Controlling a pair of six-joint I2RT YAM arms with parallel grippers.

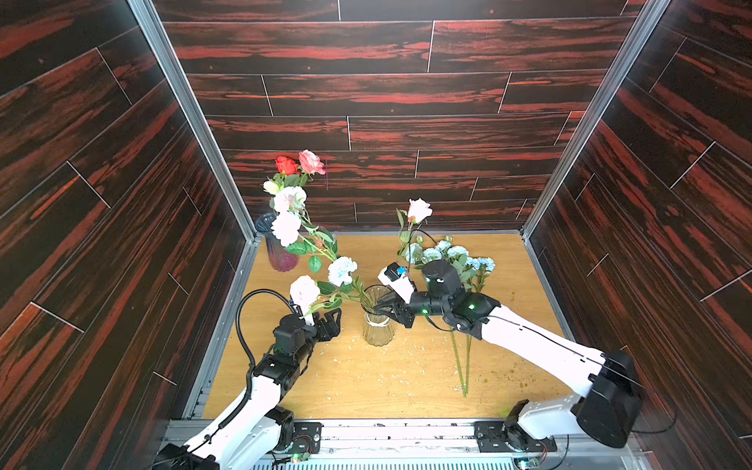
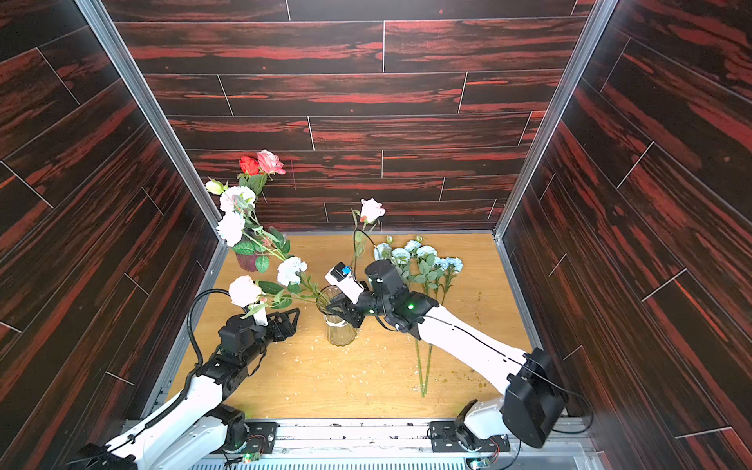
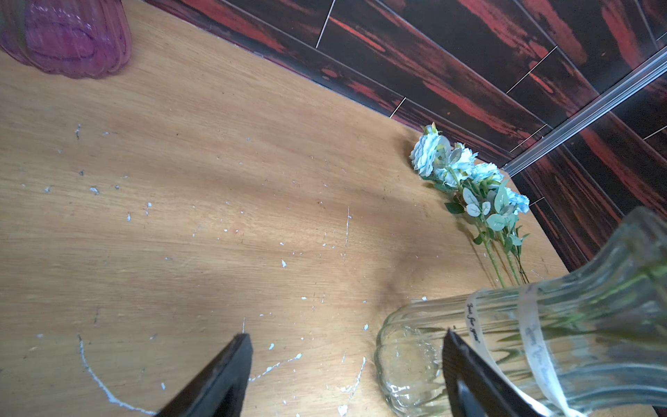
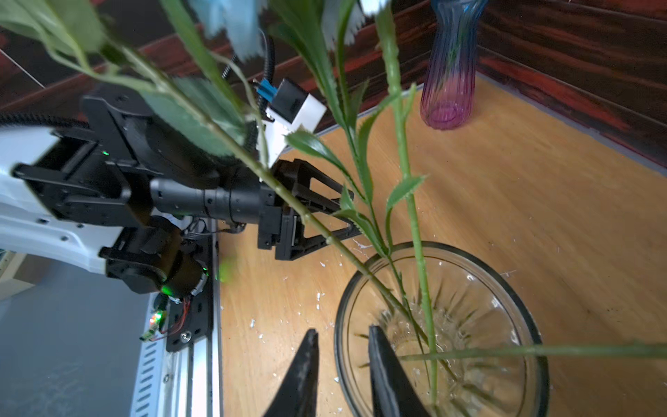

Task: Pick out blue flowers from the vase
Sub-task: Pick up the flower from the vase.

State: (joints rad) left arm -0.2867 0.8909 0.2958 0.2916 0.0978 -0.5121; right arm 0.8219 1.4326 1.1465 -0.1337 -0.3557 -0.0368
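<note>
Left gripper: jaws spread wide and holding nothing, low over the table, near the base of the clear vase and apart from it in both top views.

Right gripper: jaws parted by a narrow gap at the clear vase's mouth. In the right wrist view one finger stands outside the glass rim and the second over the opening, the rim running between them. No stem lies in the gap and nothing is clamped.

Purple vase: upright in the far left corner of the table. A red rose and a pink rose show above it; whether their stems sit in it cannot be told.

Clear vase, upright at mid-table between the two grippers: holds several green stems. Most lean left over the left arm, bearing a pale blue-white spray of ruffled blooms and a cream-pink rose. A second pale rose stands behind the right wrist; its lower stem is hidden.

Blue flowers: a bunch lying flat on the table to the right of the clear vase, outside it, partly under the right arm, blooms toward the back wall and stem ends toward the front edge.
</note>
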